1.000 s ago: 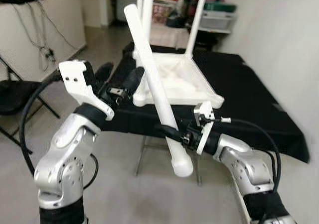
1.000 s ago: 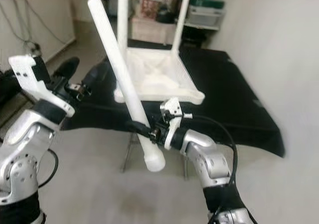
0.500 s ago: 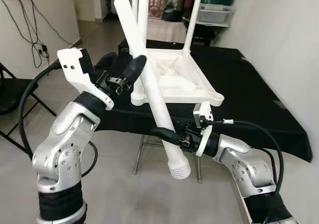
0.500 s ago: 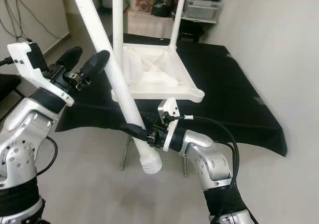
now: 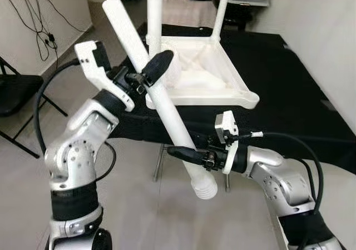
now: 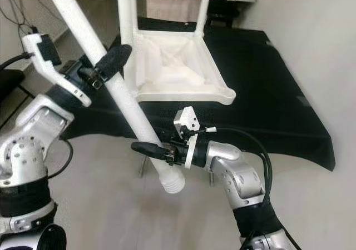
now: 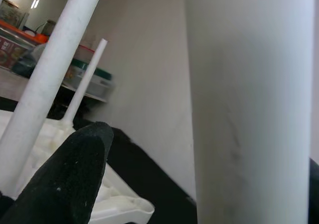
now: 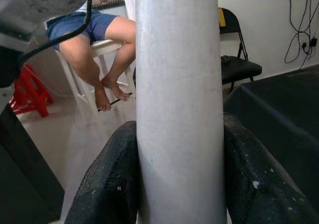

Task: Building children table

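A long white table leg [image 5: 167, 111] slants up and to the left in front of me, its ribbed end [image 5: 204, 190] lowest. My right gripper [image 5: 177, 151] is shut on its lower part, both fingers [image 8: 109, 184] pressed against it. Higher up, my left gripper [image 5: 147, 72] straddles the leg and is open, with a gap between one finger [image 7: 70, 179] and the leg [image 7: 249, 109]. Behind lies the upside-down white children's tabletop [image 5: 245, 97] on a black-covered table [image 5: 289, 94], with three legs [image 5: 154, 16] standing up from it.
A black folding chair [image 5: 16, 94] stands on my left, under cables [image 5: 33, 11] on the wall. A white wall [image 5: 334, 28] runs along my right. The right wrist view holds a seated person's bare legs [image 8: 94, 50], a red stool [image 8: 25, 89] and the same black chair [image 8: 239, 64].
The camera has tilted down and come closer. My left gripper has moved from beside the leg to straddling its upper part. The right gripper has kept its hold.
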Controlling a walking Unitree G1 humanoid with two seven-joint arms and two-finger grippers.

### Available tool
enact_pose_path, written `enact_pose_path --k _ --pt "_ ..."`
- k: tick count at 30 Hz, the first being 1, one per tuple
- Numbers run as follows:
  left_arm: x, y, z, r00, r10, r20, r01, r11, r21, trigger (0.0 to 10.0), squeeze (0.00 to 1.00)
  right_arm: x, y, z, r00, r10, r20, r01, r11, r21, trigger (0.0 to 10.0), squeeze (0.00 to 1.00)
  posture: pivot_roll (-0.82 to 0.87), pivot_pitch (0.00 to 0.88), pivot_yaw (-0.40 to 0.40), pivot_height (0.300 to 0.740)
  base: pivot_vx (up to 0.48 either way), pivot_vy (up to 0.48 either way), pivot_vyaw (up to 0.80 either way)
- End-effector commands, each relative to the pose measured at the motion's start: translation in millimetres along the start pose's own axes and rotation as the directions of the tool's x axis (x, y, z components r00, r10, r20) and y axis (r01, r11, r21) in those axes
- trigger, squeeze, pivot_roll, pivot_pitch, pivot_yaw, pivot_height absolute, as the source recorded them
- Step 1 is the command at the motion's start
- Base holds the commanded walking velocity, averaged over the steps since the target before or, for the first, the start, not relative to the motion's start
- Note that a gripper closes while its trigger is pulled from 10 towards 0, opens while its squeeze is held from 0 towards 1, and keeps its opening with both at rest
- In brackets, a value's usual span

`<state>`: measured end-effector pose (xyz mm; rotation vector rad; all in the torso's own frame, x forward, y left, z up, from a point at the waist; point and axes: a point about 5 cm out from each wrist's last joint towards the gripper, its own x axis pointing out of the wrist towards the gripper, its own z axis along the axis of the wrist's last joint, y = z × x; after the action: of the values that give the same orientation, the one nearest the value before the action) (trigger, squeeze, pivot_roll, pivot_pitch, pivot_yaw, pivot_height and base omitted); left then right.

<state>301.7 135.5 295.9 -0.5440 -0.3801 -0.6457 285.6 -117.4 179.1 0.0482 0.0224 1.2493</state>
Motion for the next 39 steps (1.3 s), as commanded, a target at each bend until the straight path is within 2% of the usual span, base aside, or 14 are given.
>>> enact_pose_path --k 1,3,4,9,12,16,23,24,29,31,34,35,38,39 --pt "2.5 0.9 2 1.000 -0.019 -0.010 0.019 0.999 -0.034 10.0 0.00 5.0 5.9 5 0.999 0.051 -0.013 -0.052 0.997 -0.062 10.0 0.00 -0.13 0.000 -0.091 0.740 0.000 0.000 0.00" --pt "3.1 0.3 3 0.999 -0.031 -0.009 0.030 0.998 -0.050 10.0 0.00 5.2 5.4 5 0.999 0.049 -0.019 -0.050 0.996 -0.070 10.0 0.00 -0.13 0.000 -0.091 0.740 0.000 0.000 0.00" --pt "2.6 -3.2 3 0.998 -0.065 -0.016 0.064 0.996 -0.065 0.0 0.00 6.1 3.2 5 0.999 0.036 -0.031 -0.038 0.996 -0.084 10.0 0.00 -0.13 0.000 -0.091 0.740 0.000 0.000 0.00" --pt "-2.0 -12.4 1 0.988 -0.147 -0.038 0.143 0.985 -0.096 0.0 0.00 9.7 -5.3 3 0.997 -0.022 -0.069 0.013 0.991 -0.130 10.0 0.00 -0.12 0.000 -0.094 0.740 0.000 0.000 0.00" --pt "-2.0 -12.4 1 0.988 -0.147 -0.038 0.143 0.985 -0.096 0.0 0.00 9.7 -5.3 3 0.997 -0.022 -0.069 0.013 0.991 -0.130 10.0 0.00 -0.12 0.000 -0.094 0.740 0.000 0.000 0.00" --pt "-12.3 -20.6 0 0.970 -0.229 -0.083 0.223 0.972 -0.081 0.0 0.00 20.5 -17.6 -1 0.983 -0.147 -0.106 0.133 0.982 -0.133 10.0 0.00 -0.11 0.000 -0.098 0.740 0.000 0.000 0.00" --pt "-17.2 -20.6 4 0.954 -0.272 -0.125 0.268 0.962 -0.048 0.0 0.00 36.9 -22.3 -7 0.960 -0.237 -0.150 0.220 0.968 -0.119 10.0 0.00 -0.11 0.000 -0.103 0.740 0.000 0.000 0.00" --pt "-15.6 -19.7 9 0.942 -0.298 -0.153 0.297 0.954 -0.030 0.0 0.00 51.6 -21.7 -10 0.954 -0.252 -0.163 0.233 0.964 -0.127 10.0 1.00 -0.11 0.000 -0.103 0.740 0.000 0.000 0.00" --pt "-14.5 -20.0 10 0.936 -0.311 -0.163 0.311 0.950 -0.025 0.0 0.00 58.0 -20.7 -11 0.953 -0.254 -0.163 0.236 0.964 -0.125 10.0 1.00 -0.11 0.000 -0.103 0.740 0.000 0.000 0.00" --pt "-10.2 -22.6 17 0.923 -0.344 -0.171 0.346 0.938 -0.015 0.0 0.00 80.8 -15.1 -9 0.955 -0.259 -0.145 0.245 0.964 -0.105 10.0 1.00 -0.10 0.000 -0.105 0.740 0.000 0.000 0.00" --pt "-8.3 -24.0 20 0.919 -0.355 -0.171 0.358 0.934 -0.012 0.0 0.00 91.6 -11.0 -6 0.960 -0.253 -0.123 0.243 0.966 -0.089 10.0 1.00 -0.10 0.000 -0.105 0.740 0.000 0.000 0.00" --pt "-7.0 -25.4 22 0.915 -0.364 -0.172 0.368 0.930 -0.007 0.0 0.00 101.6 -6.7 -3 0.965 -0.245 -0.097 0.238 0.968 -0.077 10.0 0.02 -0.10 0.000 -0.104 0.740 0.000 0.000 0.00" --pt "-5.6 -27.1 23 0.912 -0.371 -0.172 0.376 0.927 -0.003 0.0 0.00 112.5 0.4 -1 0.972 -0.223 -0.073 0.217 0.973 -0.074 10.0 0.00 -0.09 0.000 -0.102 0.740 0.000 0.000 0.00" --pt "-5.2 -27.6 23 0.911 -0.374 -0.175 0.380 0.925 0.000 0.0 0.00 116.1 3.3 -1 0.974 -0.212 -0.074 0.206 0.975 -0.084 8.2 0.00 -0.09 0.000 -0.102 0.740 0.000 0.000 0.00"
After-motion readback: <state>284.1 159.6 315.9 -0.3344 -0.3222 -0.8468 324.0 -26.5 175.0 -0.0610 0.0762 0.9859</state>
